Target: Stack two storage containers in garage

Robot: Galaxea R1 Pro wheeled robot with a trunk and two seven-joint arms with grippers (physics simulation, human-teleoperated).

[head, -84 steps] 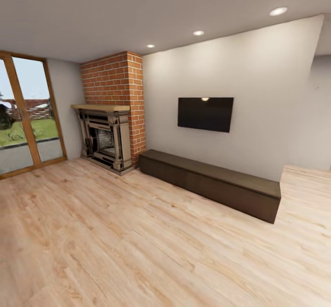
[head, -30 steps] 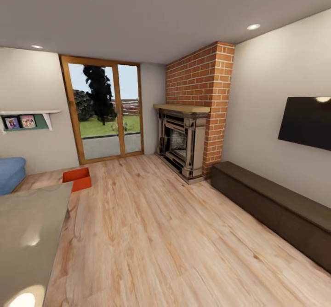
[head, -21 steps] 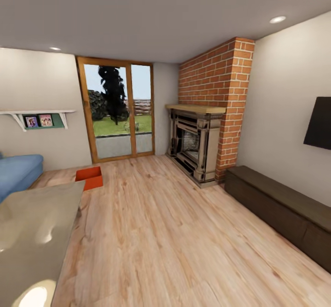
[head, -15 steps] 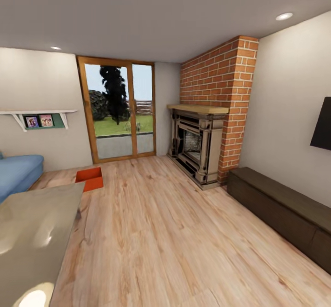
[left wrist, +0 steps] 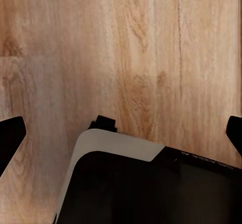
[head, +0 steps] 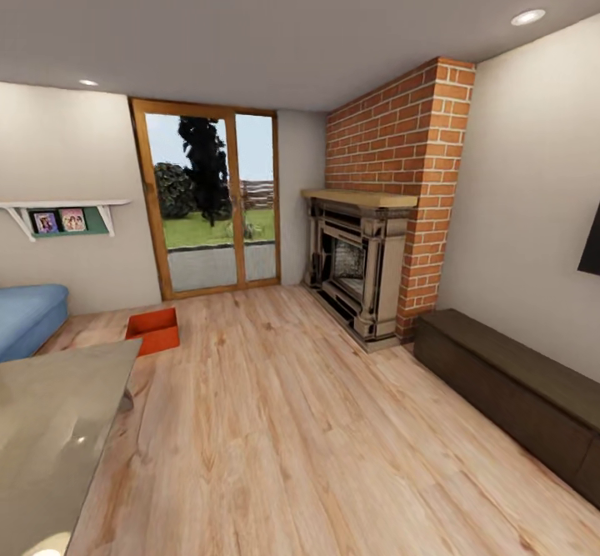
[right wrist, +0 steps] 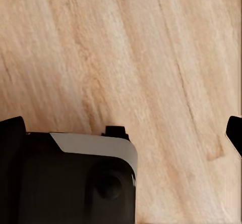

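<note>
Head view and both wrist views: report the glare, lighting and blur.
Head view: ceiling spotlights glow; glare patches on the glossy tabletop; daylight through the glass doors; straight edges slant from wide-angle perspective. Left and right wrist views: evenly lit wood floor, slightly soft grain, no glare.

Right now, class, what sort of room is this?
Probably a living room: a tan ornate fireplace under a red brick chimney, a blue sofa, and wood-framed glass doors over light plank flooring.

Light wood plank floor (head: 292, 423) — one red-orange storage container (head: 153, 330) rests on it, near the glass doors (head: 212, 197).
</note>
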